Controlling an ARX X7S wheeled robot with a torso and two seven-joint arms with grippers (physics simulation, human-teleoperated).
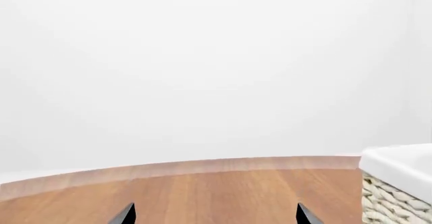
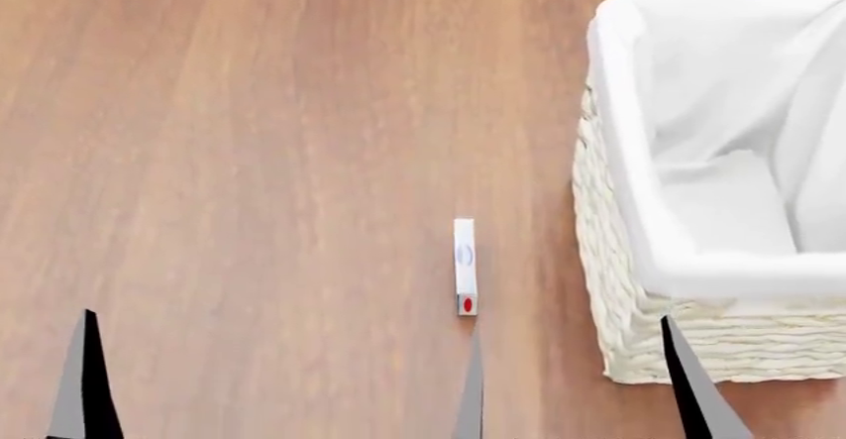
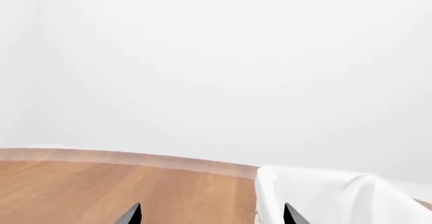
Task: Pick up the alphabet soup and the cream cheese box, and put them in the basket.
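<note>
- The cream cheese box (image 2: 465, 266): thin white carton, blue oval mark, red patch at its near end, lying just left of the basket.
- The basket (image 2: 611, 290): tall cream wicker, white cloth lining, upright.

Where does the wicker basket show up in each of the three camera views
Head view: the basket fills the right side, open top with white lining, standing on the wooden table.
Left wrist view: only a corner of the basket shows at the lower right edge.
Right wrist view: its white cloth rim shows at the lower right.
Shared landmark: the wooden table the basket stands on, seen in all three views.
</note>
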